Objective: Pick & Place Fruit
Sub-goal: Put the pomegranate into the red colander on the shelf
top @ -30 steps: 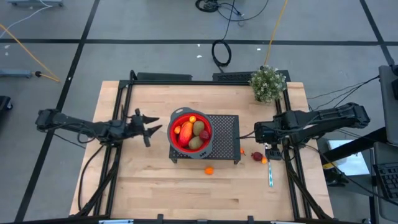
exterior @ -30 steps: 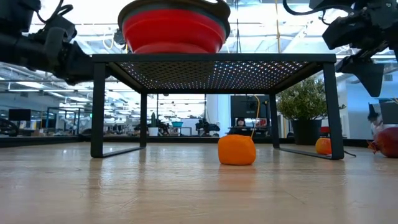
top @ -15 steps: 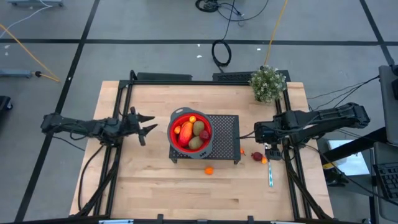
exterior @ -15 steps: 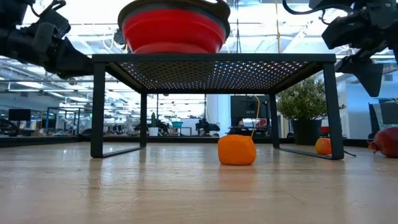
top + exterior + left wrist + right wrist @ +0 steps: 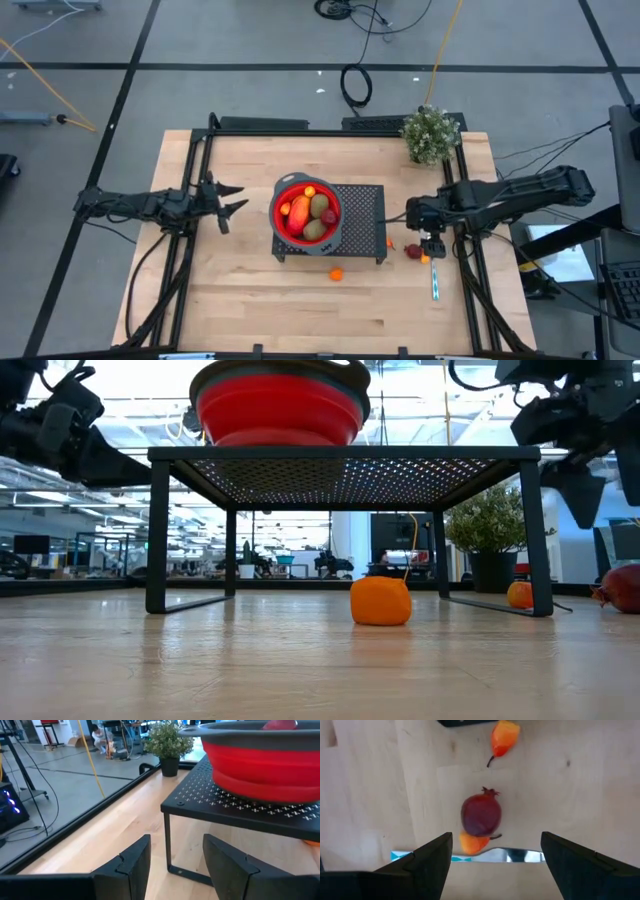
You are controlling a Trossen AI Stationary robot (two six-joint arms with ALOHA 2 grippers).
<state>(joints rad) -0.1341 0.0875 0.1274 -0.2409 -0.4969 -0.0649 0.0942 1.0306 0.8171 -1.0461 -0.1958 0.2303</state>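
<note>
A dark red fruit (image 5: 481, 814) lies on the tabletop (image 5: 240, 300) just right of the black mesh stand (image 5: 358, 215), touching a small orange piece (image 5: 472, 842), with a thin utensil (image 5: 515, 854) just beside them. The right gripper (image 5: 492, 857) hovers directly above it, jaws spread wide and empty; the step in hand looks like the approach, so the next move calls for a straight descent and a close around the fruit. Several fruits already sit in the red bowl (image 5: 281, 216) on the stand. The left gripper (image 5: 228, 196) waits left of the bowl, jaws partly open, holding nothing.
</note>
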